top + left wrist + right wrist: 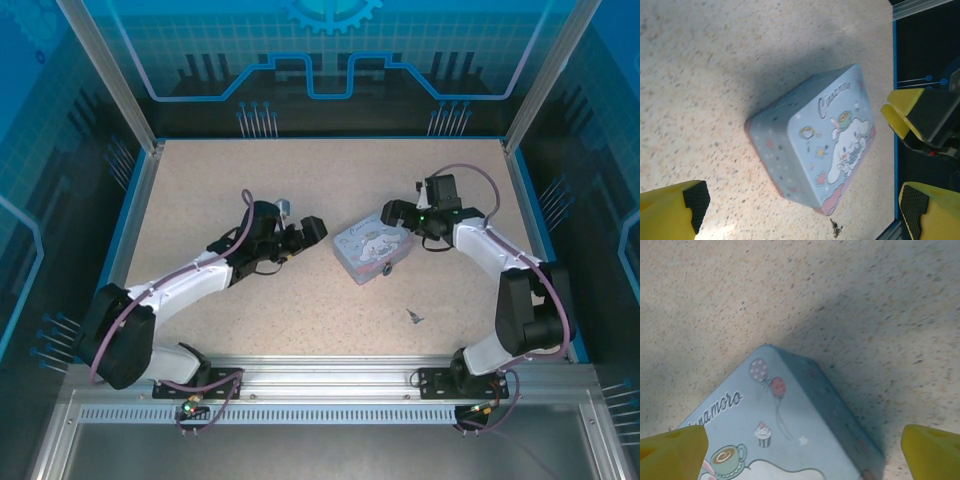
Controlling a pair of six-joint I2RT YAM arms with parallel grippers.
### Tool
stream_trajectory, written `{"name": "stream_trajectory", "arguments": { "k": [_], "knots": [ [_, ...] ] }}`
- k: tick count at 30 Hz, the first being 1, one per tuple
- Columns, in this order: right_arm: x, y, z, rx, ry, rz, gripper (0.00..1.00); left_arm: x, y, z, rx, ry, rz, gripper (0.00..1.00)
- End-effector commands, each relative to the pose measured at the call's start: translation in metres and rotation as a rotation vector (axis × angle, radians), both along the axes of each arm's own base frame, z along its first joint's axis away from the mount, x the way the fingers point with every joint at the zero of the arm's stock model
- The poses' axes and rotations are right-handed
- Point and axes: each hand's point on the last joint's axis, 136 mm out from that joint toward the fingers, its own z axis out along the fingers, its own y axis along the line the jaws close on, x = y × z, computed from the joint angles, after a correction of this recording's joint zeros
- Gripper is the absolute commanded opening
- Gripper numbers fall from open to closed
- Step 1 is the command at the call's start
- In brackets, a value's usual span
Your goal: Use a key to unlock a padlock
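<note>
A small dark thing, seemingly the padlock (387, 268), sits against the near-right pink edge of a pale blue cartoon tin (372, 250). The key (413, 317) is a dark sliver lying on the table, nearer the front than the tin. In the left wrist view the key (836, 228) lies just past the tin's pink corner. My left gripper (312, 231) is open, left of the tin, holding nothing. Its yellow fingers (675, 212) frame the tin (815, 140). My right gripper (395, 213) is open over the tin's far-right corner (790, 410), holding nothing.
The speckled tabletop (220, 180) has blue rails at its edges and aluminium posts at the back corners. The right gripper's yellow-and-black fingers (920, 117) show beyond the tin in the left wrist view. Purple cables run along both arms.
</note>
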Motion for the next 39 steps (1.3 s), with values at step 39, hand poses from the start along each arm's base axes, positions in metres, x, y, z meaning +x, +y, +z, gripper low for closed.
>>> {"name": "stream_trajectory", "arguments": {
  "k": [39],
  "knots": [
    [-0.079, 0.063, 0.025, 0.022, -0.068, 0.027, 1.00, 0.047, 0.007, -0.018, -0.026, 0.007, 0.047, 0.99]
  ]
}}
